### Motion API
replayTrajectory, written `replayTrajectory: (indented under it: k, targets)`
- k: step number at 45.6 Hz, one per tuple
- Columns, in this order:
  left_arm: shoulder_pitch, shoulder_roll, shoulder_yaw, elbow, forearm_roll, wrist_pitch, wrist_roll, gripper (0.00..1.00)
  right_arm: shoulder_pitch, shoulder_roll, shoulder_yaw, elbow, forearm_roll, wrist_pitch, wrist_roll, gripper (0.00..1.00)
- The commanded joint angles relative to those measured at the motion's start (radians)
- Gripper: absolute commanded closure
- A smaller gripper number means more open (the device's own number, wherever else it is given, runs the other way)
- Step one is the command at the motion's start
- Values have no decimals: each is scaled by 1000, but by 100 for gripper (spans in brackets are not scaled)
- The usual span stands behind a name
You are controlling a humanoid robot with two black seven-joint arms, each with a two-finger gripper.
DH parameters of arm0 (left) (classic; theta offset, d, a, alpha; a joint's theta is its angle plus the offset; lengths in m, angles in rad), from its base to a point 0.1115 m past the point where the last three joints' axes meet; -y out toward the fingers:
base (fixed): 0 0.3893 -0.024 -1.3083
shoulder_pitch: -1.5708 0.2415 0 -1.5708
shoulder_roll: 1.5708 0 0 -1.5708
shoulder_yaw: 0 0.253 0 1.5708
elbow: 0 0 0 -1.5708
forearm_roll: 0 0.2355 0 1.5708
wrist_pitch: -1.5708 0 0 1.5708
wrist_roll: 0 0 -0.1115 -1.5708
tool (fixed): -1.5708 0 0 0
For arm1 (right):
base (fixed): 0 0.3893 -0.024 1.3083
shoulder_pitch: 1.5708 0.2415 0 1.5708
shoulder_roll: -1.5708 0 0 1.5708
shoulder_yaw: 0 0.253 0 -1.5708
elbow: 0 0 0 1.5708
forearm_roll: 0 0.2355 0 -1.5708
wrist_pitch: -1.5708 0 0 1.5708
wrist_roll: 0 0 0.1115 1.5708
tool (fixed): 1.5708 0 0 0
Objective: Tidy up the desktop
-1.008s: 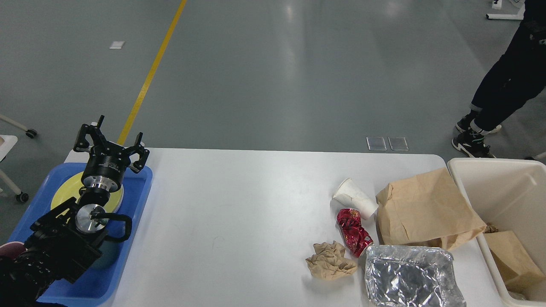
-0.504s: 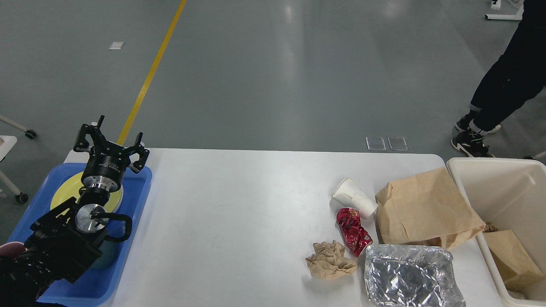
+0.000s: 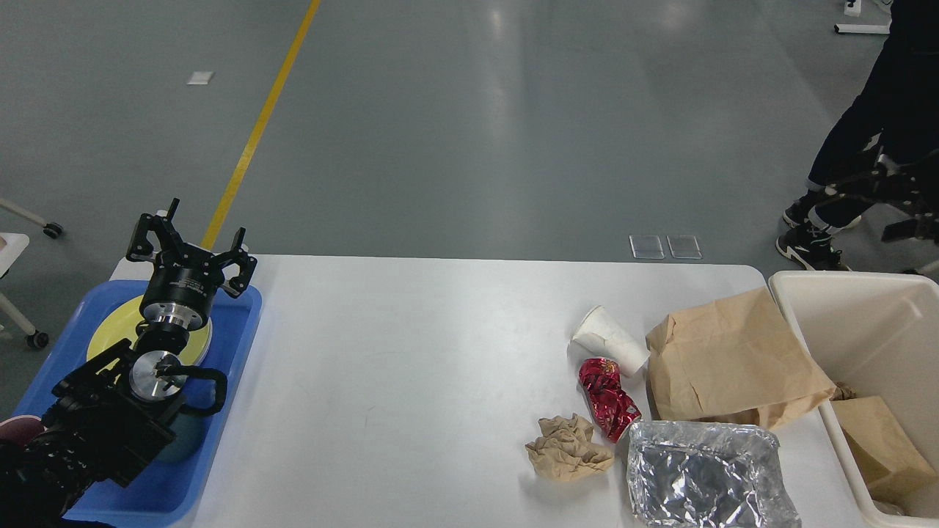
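Observation:
The white desktop [image 3: 411, 352] carries litter at its right end: a white paper cup [image 3: 609, 339] on its side, a crushed red wrapper [image 3: 607, 400], a crumpled brown paper wad [image 3: 566, 447], a flat brown paper bag [image 3: 730, 363] and a crinkled foil tray [image 3: 704, 477]. My left gripper [image 3: 191, 238] is open and empty, held above the far end of the blue tray [image 3: 238, 330], far from the litter. A dark part of my right gripper [image 3: 906, 202] shows at the right edge, beyond the table, against a person's legs; its fingers cannot be told apart.
The blue tray holds a yellow plate [image 3: 110, 330] and a dark teal cup [image 3: 183, 436] under my left arm. A cream-white bin [image 3: 866, 330] at the table's right end holds a brown bag [image 3: 880, 440]. A person [image 3: 858, 147] stands beyond the far right corner.
A dark arm part has come into view at the right edge, over the person's legs. The left arm and the litter have not moved.

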Motion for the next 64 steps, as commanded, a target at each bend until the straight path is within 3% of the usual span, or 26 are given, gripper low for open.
replayTrajectory:
  k: [1,6,21,38,53,64]
  targets:
    - [0,0,0,0,0,0,0,3,-1,63,5,64,-5,6,-1,0]
    - [0,0,0,0,0,0,0,3,-46,111,8,66,0,-10,-1,0]
    - [0,0,0,0,0,0,0,3,-282,108,56,37,15,-122,-1,0]
    - [0,-1,0,0,0,0,0,3,-389,52,59,0,17,-227,-1,0]
    - [0,-1,0,0,0,0,0,3,-563,66,192,-82,46,-404,-1,0]
    - [0,0,0,0,0,0,0,3,-586,100,214,-112,47,-445,-1,0]
